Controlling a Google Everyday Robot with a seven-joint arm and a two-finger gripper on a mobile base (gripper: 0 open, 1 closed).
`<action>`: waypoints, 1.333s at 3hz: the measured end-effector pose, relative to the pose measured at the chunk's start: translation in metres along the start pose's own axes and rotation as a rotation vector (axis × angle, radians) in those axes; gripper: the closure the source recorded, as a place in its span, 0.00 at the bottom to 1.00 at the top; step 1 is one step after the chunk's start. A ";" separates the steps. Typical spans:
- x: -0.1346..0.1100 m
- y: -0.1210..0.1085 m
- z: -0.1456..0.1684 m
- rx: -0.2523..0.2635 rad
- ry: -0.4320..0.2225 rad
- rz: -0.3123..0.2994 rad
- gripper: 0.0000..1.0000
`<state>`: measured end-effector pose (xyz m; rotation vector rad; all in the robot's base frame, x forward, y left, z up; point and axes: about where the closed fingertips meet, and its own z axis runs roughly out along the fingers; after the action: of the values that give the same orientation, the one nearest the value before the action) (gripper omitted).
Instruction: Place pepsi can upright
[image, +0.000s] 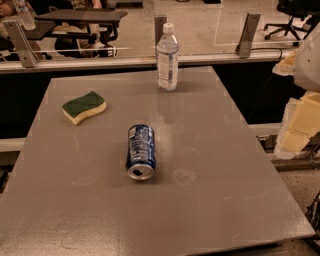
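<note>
The pepsi can (141, 151) is dark blue with white lettering and silver ends. It lies on its side near the middle of the grey table (225, 200), with its open top end facing the front edge. My gripper (299, 125) shows as pale yellow and white parts at the right edge of the view, beyond the table's right side. It is well away from the can and touches nothing on the table.
A clear plastic water bottle (167, 57) stands upright at the table's far edge, behind the can. A green and yellow sponge (84, 106) lies at the far left. A glass partition with metal brackets (247, 27) runs behind the table.
</note>
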<state>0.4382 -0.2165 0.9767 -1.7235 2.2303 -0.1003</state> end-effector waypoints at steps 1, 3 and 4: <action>0.000 0.000 0.000 0.000 0.000 0.000 0.00; -0.066 -0.013 0.015 -0.018 -0.104 -0.217 0.00; -0.115 -0.016 0.025 -0.029 -0.177 -0.430 0.00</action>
<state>0.4855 -0.1080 0.9804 -2.1118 1.7184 -0.0118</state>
